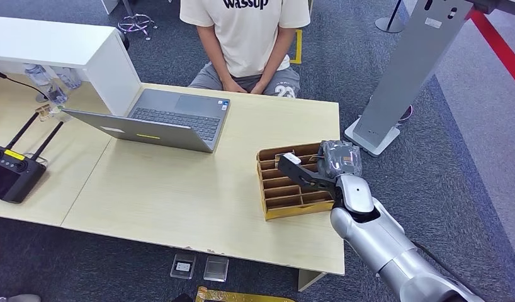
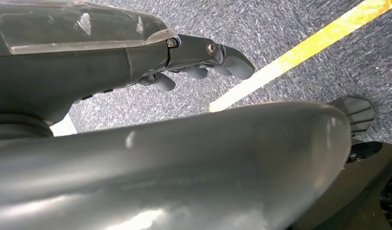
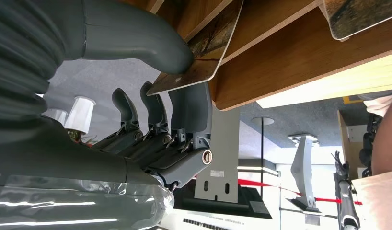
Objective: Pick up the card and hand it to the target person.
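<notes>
Right robot hand (image 3: 151, 110) pinches the card (image 3: 203, 52) between thumb and fingers, still slotted in the wooden organizer (image 1: 293, 182) near the tabletop's right edge, apparently to pull it free. Left robot hand (image 2: 203, 62) hangs loosely curled, holding nothing.

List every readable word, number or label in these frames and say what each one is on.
"wassup" (top edge cropped): person's beige T-shirt.
"23": person's grey shorts.
Sticker on the laptop: too small to read.
Yellow label on the remote controller: too small to read.
Line of print on the white base in the right wrist view: blurred, unreadable.
</notes>
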`<state>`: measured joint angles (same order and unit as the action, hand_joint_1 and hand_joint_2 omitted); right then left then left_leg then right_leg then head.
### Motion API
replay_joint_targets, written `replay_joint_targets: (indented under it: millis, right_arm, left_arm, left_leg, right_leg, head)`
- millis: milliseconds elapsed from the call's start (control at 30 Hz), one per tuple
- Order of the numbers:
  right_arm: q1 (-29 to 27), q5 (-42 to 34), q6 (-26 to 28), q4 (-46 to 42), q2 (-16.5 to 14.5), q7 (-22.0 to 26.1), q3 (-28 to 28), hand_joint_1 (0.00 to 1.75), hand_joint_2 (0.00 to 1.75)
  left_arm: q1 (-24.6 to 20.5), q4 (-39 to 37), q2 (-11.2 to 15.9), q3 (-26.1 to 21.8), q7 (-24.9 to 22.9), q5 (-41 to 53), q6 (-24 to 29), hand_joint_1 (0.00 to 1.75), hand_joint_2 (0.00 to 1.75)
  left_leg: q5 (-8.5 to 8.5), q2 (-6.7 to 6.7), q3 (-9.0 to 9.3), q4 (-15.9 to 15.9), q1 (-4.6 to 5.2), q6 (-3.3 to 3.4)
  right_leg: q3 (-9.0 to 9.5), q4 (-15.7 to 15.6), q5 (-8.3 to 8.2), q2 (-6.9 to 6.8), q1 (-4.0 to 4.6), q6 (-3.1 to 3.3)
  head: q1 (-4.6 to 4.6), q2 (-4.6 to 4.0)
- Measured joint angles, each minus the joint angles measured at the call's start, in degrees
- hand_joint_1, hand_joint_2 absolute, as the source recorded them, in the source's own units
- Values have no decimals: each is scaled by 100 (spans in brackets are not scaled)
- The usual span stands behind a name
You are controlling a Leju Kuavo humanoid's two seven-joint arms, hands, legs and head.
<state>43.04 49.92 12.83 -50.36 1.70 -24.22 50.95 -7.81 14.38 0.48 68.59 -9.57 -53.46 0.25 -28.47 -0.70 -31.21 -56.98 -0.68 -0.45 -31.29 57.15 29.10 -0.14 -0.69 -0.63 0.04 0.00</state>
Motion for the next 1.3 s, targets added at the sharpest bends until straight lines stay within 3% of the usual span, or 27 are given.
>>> replay_joint_targets:
  millis: [33,167,733,1067,1300]
  right_arm:
    - [0,0,0,0,0,0,0,137,175]
    - [0,0,-3,0,0,0,-1,139,175]
    - [1,-312,-135,-271,35,-23,-17,138,175]
    - [-6,-423,-201,-1646,277,-306,-244,138,175]
    - [-85,-411,-198,-2557,384,-234,-328,138,175]
  left_arm:
    - [0,0,0,0,0,0,-1,0,0]
    - [0,0,0,0,3,17,-29,0,175]
    - [15,0,2,0,50,28,-72,0,175]
    - [50,0,8,-15,152,-85,-26,0,175]
    - [51,0,9,-27,181,-94,-17,0,175]
  left_leg:
    - [0,0,0,0,0,0]
    - [1,0,1,0,0,0]
    - [1,1,0,0,0,0]
    - [0,1,2,0,0,0]
    - [0,1,1,0,0,0]
  right_leg:
    - [0,0,0,0,0,0]
    - [0,0,0,0,0,0]
    - [-1,0,0,1,0,0]
    - [-1,0,0,2,0,0]
    - [0,0,0,2,0,0]
  head:
    - [1,0]
    - [1,0]
    - [-3,0]
    - [-1,0]
    - [-2,0]
